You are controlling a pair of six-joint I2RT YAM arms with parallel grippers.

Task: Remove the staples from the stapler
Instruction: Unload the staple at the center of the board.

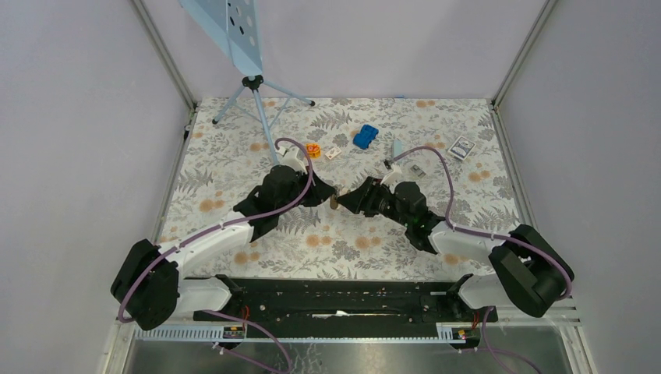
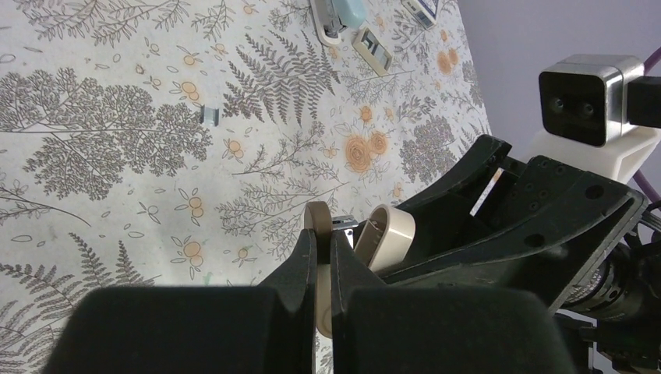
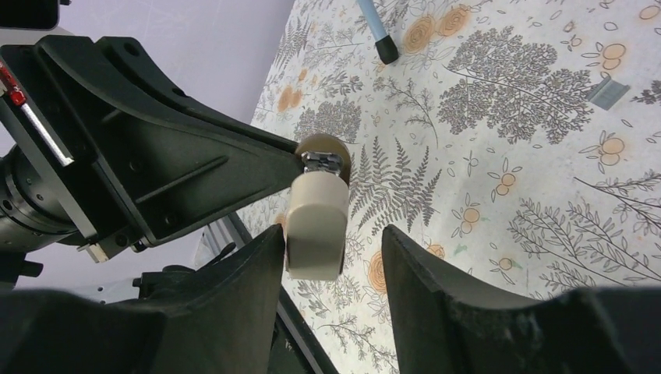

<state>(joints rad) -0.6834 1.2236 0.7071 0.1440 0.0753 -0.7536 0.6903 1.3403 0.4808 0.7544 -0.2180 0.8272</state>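
One table (image 1: 234, 156) covered in a leaf-and-flower cloth, seen from above, with two black and white robot arms reaching in from the near edge and meeting at the middle. At far left stands one blue tripod (image 1: 253, 89) holding a pale blue board. Next, the left gripper (image 2: 323, 226) has its fingers pressed together, pinching one beige and brown stapler, opened up, at the tips. Behind it lie one small orange object (image 1: 313, 150), one small white box (image 1: 334, 153) and one blue object (image 1: 365, 137). The right gripper (image 3: 355, 226) faces the left one with its fingers spread, one beige end of the pinched stapler between them. One strip, the staples (image 3: 609, 92), lies alone on the cloth, well apart from the grippers. Further right are one pale blue stapler (image 2: 339, 15), one small grey box (image 2: 372, 48) just beside it, and one card (image 1: 461, 147).
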